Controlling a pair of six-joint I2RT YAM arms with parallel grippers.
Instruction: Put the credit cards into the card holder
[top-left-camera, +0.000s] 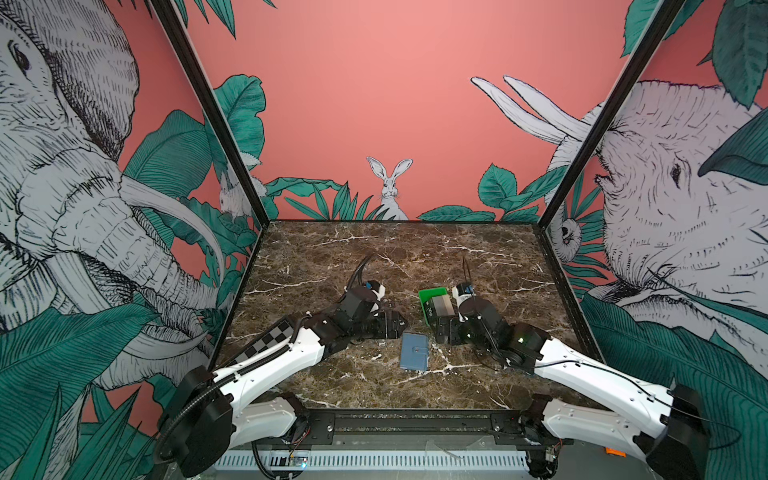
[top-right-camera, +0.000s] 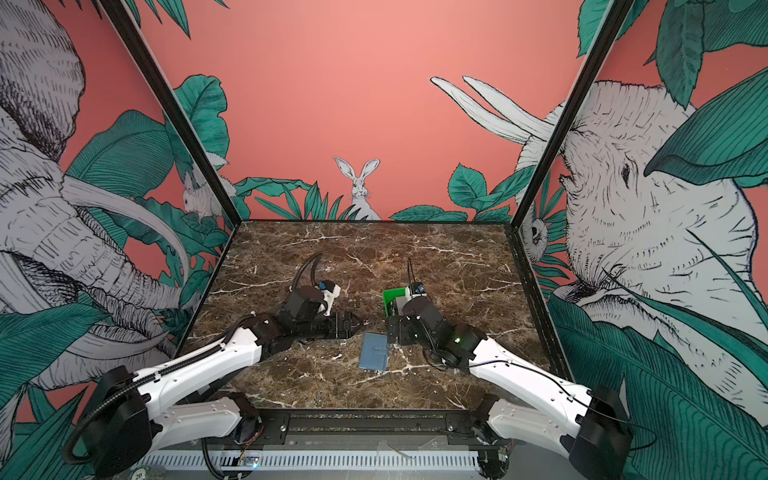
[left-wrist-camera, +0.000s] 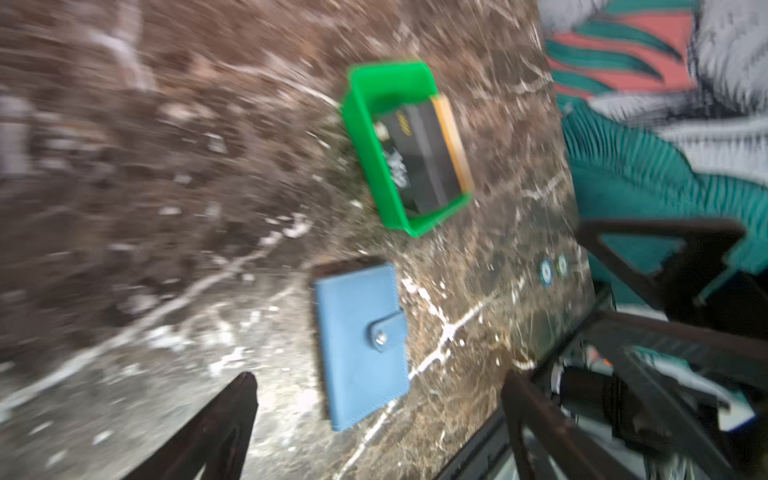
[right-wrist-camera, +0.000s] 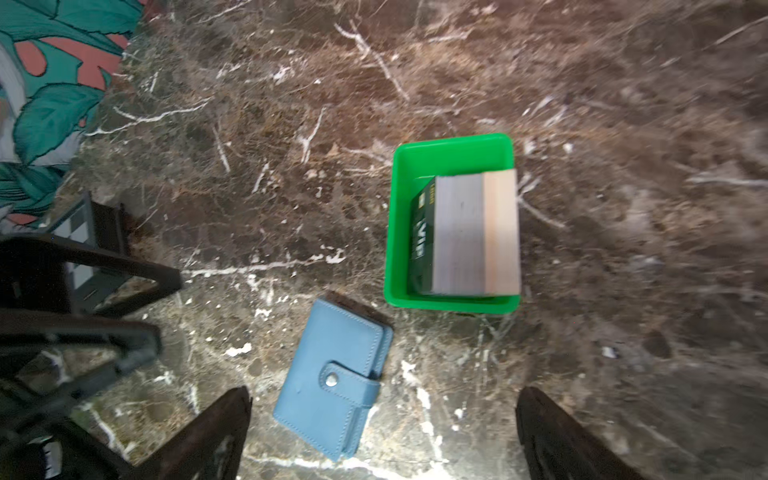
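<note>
Right wrist view has the card holder (right-wrist-camera: 332, 386) lying shut on the marble table (right-wrist-camera: 623, 124), its tab folded over the snap. It sits just beside a green tray (right-wrist-camera: 390, 232) without touching it. There are credit cards (right-wrist-camera: 461, 237) in that tray, overlapping one another: a black one lettered "VIP", a grey one and a beige one on show. By my reading the task is at its end. The holder has been handled and is shut again, and both arms are pulling away from it. The right gripper (right-wrist-camera: 382, 395) has its jaws spread wide over the holder and grips nothing. The left gripper (left-wrist-camera: 378, 380) is just as wide apart above the same holder, also empty. In both top views the holder lies between the two grippers, towards the front of the table. The pockets inside the holder are hidden. The number of cards cannot be counted, since they cover each other. The left wrist view is smeared with blur, and in both top views the right arm hides part of the tray.
</note>
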